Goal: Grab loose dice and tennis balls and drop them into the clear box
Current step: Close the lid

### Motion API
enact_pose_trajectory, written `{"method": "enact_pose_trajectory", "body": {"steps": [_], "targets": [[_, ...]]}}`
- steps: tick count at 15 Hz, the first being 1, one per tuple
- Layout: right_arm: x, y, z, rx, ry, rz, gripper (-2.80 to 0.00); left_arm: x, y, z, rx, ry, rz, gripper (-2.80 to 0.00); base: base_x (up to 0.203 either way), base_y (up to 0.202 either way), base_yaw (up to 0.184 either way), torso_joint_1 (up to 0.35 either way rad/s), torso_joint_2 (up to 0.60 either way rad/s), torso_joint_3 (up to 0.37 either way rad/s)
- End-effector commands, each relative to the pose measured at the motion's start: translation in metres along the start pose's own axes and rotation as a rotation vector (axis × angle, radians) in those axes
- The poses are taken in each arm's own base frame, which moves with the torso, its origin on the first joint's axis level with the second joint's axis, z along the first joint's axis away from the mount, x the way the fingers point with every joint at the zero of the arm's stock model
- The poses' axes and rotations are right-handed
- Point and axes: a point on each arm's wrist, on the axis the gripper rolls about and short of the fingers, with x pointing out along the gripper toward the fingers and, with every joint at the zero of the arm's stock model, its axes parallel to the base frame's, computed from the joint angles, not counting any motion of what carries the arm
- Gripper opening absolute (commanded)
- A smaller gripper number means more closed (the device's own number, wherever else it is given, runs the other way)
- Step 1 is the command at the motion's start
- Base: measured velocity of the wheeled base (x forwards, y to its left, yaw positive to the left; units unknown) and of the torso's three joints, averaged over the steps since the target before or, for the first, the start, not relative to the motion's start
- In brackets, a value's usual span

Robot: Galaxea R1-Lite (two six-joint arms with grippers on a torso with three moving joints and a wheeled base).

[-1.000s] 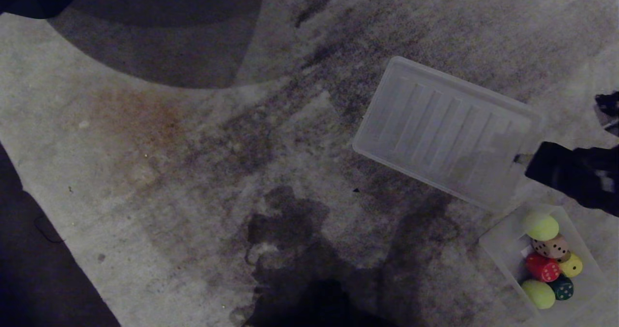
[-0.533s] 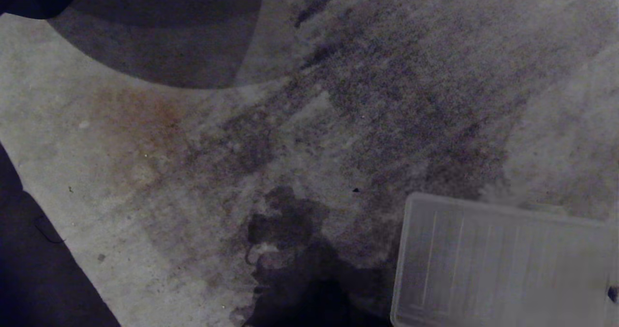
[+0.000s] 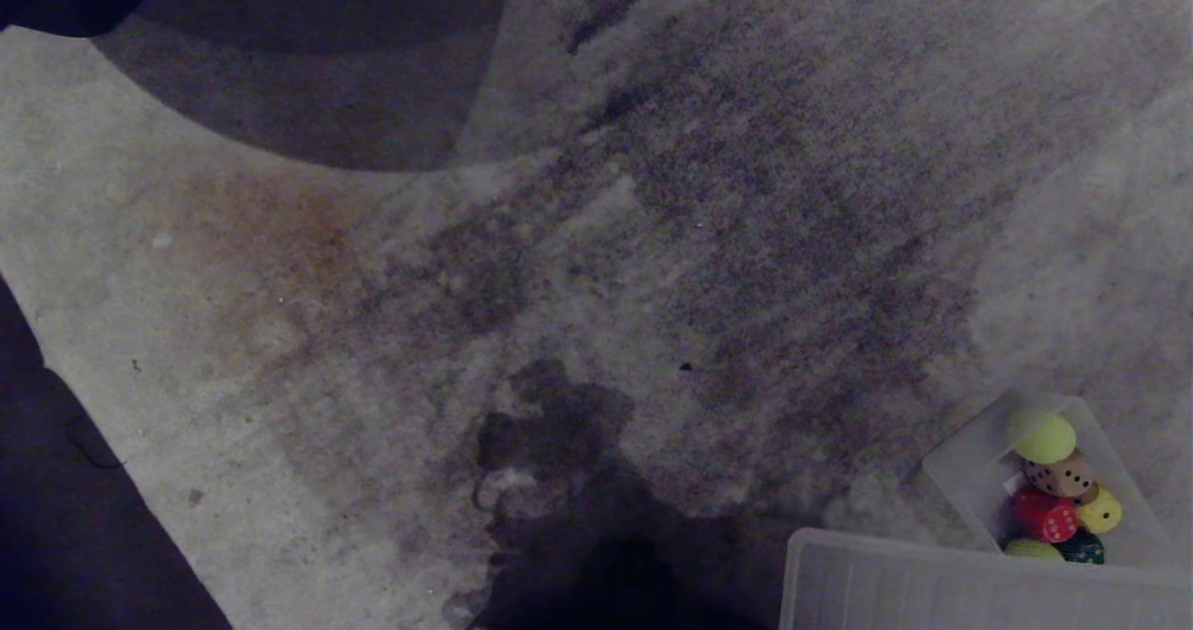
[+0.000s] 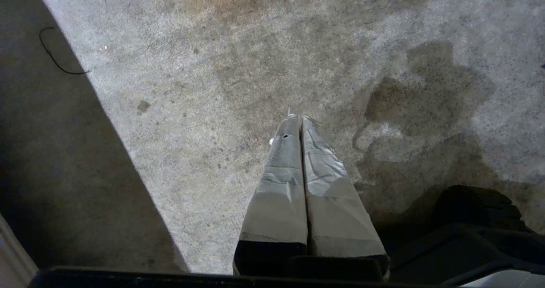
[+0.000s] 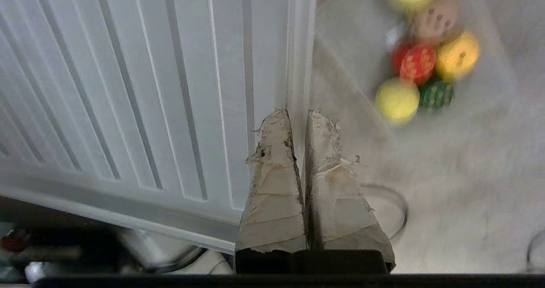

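The clear box sits on the carpet at the near right. In it lie two tennis balls and the tan, red, yellow and dark green dice. My right gripper is shut on the rim of the ribbed lid, beside the box and its dice. In the head view the lid fills the bottom right corner and covers the box's near end. My left gripper hangs shut and empty over bare carpet.
Stained grey carpet spreads across the view. A dark floor strip runs along its left edge, and a dark rounded patch lies at the back left. My own shadow falls at the near middle.
The lid has come from the back right down to the near bottom edge of the head view. The right arm has left that view. The box, covered half a second ago, shows again.
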Motion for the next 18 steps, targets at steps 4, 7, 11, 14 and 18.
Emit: {"method": "enact_pose_trajectory", "body": {"steps": [4,7,11,14,18], "targets": [[-0.0050,-0.0004,-0.0097,-0.002,-0.075,0.000,-2.80,0.0002,0.0000,-0.0004,0.001,0.002,0.001,-2.80,0.000,0.000,0.000,0.000,0.00,0.000],[-0.0050,-0.0004,-0.0097,-0.003,-0.075,0.000,-2.80,0.0002,0.0000,-0.0004,0.002,0.002,0.000,-2.80,0.000,0.000,0.000,0.000,0.00,0.000],[-0.0050,-0.0004,-0.0097,-0.003,-0.075,0.001,-2.80,0.0002,0.0000,-0.0004,0.004,0.002,0.000,-2.80,0.000,0.000,0.000,0.000,0.00,0.000],[-0.0050,-0.0004,-0.0097,-0.002,-0.075,0.003,-2.80,0.0002,0.0000,-0.0005,0.001,0.004,0.000,-2.80,0.000,0.000,0.000,0.000,0.00,0.000],[-0.0050,-0.0004,-0.0097,-0.002,-0.075,0.000,-2.80,0.0002,0.0000,-0.0005,0.012,0.004,-0.003,-2.80,0.000,0.000,0.000,0.000,0.00,0.000]]}}
